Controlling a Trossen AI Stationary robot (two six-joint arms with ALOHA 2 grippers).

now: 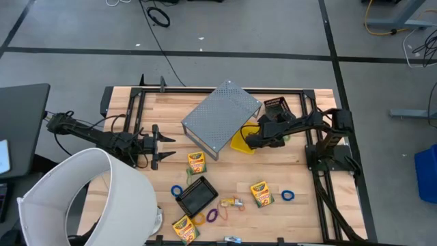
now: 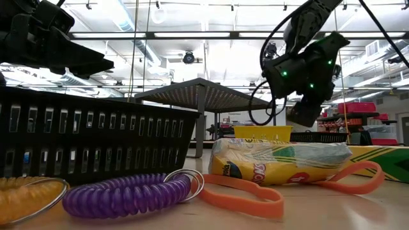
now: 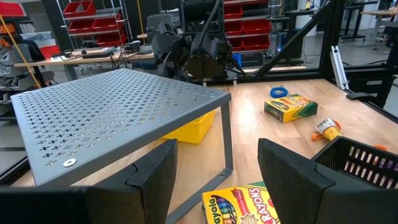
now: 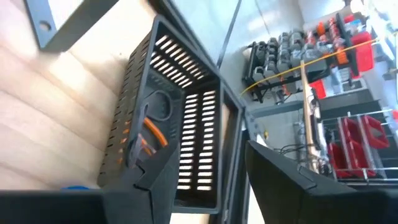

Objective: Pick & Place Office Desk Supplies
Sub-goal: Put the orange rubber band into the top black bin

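Observation:
Three yellow-and-green crayon boxes lie flat on the table: one (image 1: 196, 162) just ahead of my left gripper (image 1: 162, 143), one (image 1: 261, 193) near right, one (image 1: 184, 229) at the near edge. Blue loops (image 1: 177, 190) (image 1: 287, 195), a purple loop (image 1: 212, 215), an orange loop (image 2: 243, 195) and a multicoloured packet (image 1: 232, 202) lie around a black tray (image 1: 197, 196). My left gripper (image 3: 214, 180) is open and empty, raised over the table. My right gripper (image 1: 250, 140) is open and empty, raised beside the yellow bin (image 1: 240, 142); it also shows in the right wrist view (image 4: 208, 180).
A grey perforated shelf (image 1: 220, 116) stands at the middle far side, with the yellow bin partly under it. A black slotted basket (image 1: 276, 106) at the far right holds an orange loop (image 4: 152, 134). A big white cylinder (image 1: 89, 198) fills the near left corner.

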